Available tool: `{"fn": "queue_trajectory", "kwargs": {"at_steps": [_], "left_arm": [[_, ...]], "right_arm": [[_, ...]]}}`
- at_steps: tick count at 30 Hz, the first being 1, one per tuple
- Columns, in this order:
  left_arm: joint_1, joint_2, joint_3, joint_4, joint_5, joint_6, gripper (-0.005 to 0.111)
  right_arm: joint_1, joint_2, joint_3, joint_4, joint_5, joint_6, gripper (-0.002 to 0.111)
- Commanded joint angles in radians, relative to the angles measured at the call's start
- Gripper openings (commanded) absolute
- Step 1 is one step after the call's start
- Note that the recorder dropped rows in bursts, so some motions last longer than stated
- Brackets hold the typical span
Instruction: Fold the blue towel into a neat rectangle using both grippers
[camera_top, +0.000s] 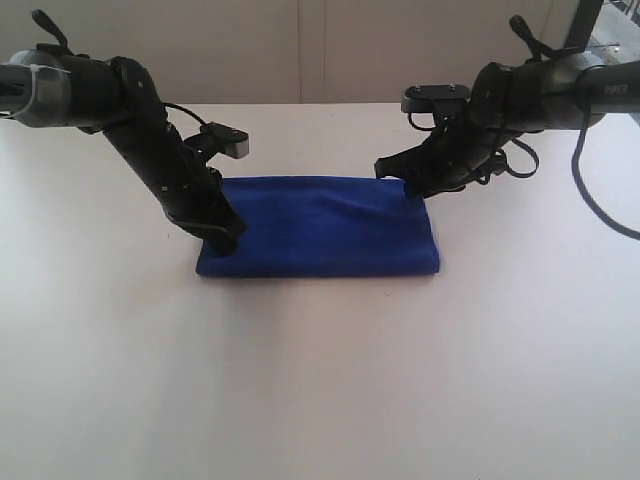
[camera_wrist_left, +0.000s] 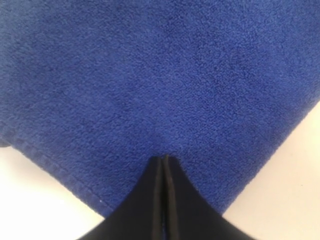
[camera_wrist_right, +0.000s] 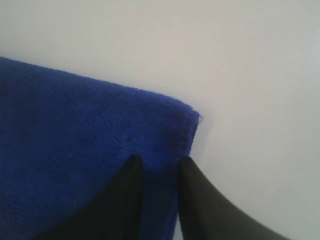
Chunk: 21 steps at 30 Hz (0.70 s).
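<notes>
Exterior view: bright, even, diffuse light. White table (camera_top: 320, 400) almost washed out, little surface texture. Faint soft shadow along the towel (camera_top: 330, 225) on the side toward the table's near edge. Arms very dark, detail lost in the black. Overall mild softness.

Left wrist view: well lit, sharp on fleece nap and hem stitching. Left gripper (camera_wrist_left: 164, 165) a flat black shape with slightly soft edges.

Right wrist view: softer focus, nap smeared. Right gripper (camera_wrist_right: 159, 161) blurred and featureless. Table a pale grey, darker beside the towel's corner.

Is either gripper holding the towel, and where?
Right gripper: nothing, jaws apart above the far right corner of the blue towel. Left gripper: shut, tips on its left end; grip cannot be told.
</notes>
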Motion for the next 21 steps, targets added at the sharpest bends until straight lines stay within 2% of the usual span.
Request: {"fn": "queue_trajectory", "kwargs": {"at_steps": [1,5,6,8,21], "left_arm": [[0.002,-0.005,-0.001,-0.012,0.013,-0.001,0.0],[0.002,-0.005,-0.001,-0.012,0.013,-0.001,0.0],[0.002,-0.005,-0.001,-0.012,0.013,-0.001,0.0],[0.002,-0.005,-0.001,-0.012,0.013,-0.001,0.0],[0.002,-0.005,-0.001,-0.012,0.017,-0.001,0.0]], "right_arm": [[-0.005,0.011,-0.002,0.005,-0.003,-0.003,0.019],[-0.005,0.02,-0.002,0.005,0.006,-0.011,0.012],[-0.005,0.021,-0.002,0.005,0.007,-0.01,0.005],[-0.005,0.021,-0.002,0.005,0.005,-0.01,0.0],[-0.005,-0.023,-0.002,-0.082,-0.027,-0.01,0.0]]}}
